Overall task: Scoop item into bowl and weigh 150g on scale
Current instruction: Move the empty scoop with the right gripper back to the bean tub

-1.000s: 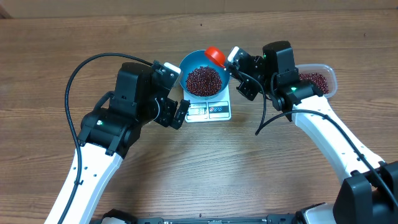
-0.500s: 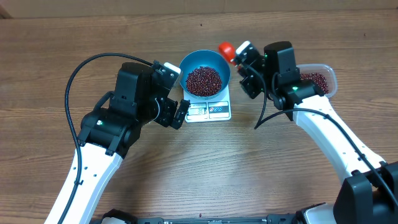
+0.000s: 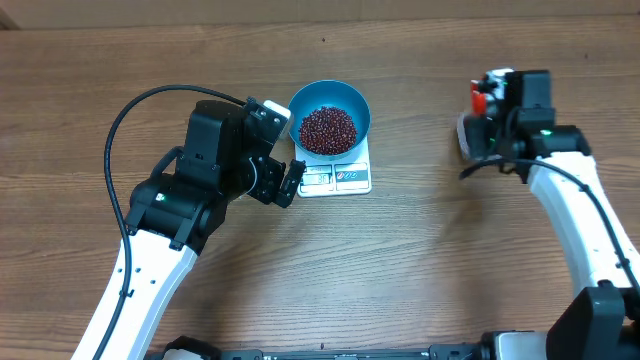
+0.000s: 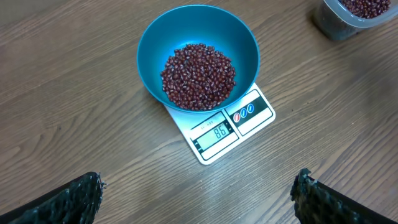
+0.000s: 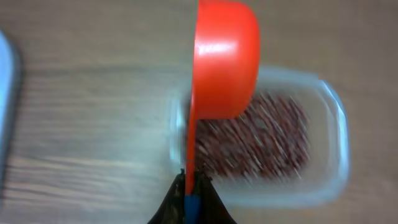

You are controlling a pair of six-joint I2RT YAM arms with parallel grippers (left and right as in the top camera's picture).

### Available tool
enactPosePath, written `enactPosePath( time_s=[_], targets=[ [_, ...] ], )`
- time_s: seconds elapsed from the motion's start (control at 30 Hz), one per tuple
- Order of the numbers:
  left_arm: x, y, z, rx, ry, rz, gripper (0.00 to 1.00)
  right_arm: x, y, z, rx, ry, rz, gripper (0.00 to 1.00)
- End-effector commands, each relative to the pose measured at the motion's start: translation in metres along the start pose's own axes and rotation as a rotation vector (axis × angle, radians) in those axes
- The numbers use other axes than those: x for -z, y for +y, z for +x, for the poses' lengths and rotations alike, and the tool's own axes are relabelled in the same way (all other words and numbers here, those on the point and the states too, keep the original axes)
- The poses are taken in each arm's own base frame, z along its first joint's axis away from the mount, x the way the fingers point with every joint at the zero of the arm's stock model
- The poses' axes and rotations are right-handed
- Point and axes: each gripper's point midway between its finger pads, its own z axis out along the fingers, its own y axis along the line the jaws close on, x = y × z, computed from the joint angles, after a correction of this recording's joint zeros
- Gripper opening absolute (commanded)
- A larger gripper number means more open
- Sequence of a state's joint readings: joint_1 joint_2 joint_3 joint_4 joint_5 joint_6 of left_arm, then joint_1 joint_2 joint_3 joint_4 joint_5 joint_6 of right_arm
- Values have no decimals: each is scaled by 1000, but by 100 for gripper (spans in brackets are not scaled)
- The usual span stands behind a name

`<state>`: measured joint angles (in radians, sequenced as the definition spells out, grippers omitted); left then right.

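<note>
The light blue bowl (image 3: 352, 103) stands on the white scale (image 3: 350, 180) and holds a heap of dark red beans (image 3: 328, 128). From the left wrist the bowl (image 4: 155, 37), beans (image 4: 199, 76) and scale (image 4: 252, 115) show clearly, and the display reads 86. My left gripper (image 4: 196, 199) is open over bare wood just to the left of the scale. My right gripper (image 5: 191, 186) is shut on the blue-tipped handle of the orange-red scoop (image 5: 224, 59). The scoop hangs on its side above the clear tub (image 5: 333, 155) of beans (image 5: 267, 137), blurred by motion.
The tub (image 4: 348, 18) stands to the right of the scale. In the overhead view my right arm (image 3: 560, 180) covers most of it. My left arm (image 3: 190, 190) and its cable lie to the left of the scale.
My right arm has swung away from the bowl to the right, carrying the scoop to above the tub. The left arm has not moved.
</note>
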<state>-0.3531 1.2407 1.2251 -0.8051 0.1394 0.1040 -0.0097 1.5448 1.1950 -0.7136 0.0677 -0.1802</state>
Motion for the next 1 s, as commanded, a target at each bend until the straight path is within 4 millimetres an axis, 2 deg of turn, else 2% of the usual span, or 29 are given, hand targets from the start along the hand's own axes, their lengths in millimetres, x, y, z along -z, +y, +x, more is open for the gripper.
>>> enactPosePath(
  time_s=[0.0,0.13,0.3,0.4,0.47,0.63,0.97],
  targets=[
    [6,-4,-3,2,-19,14,100,13,-22,0,-58,1,43,4],
    [6,-4,-3,2,-19,15,99,13,-37,20,-98,74,58,4],
    [6,-4,-3,2,-19,15,99,13,-41,29,-108,104,60,4],
    [6,-4,-3,2,-19,14,100,13,-38,28,-109,99,43,4],
    [6,-4,-3,2,-19,15,100,13,-34,26,-110,94,23,11],
    [6,-4,-3,2,-19,15,99,13,-32,23,-111,81,10,15],
    [6,-4,-3,2,-19,15,99,11,-34,15,-111,47,15,15]
  ],
)
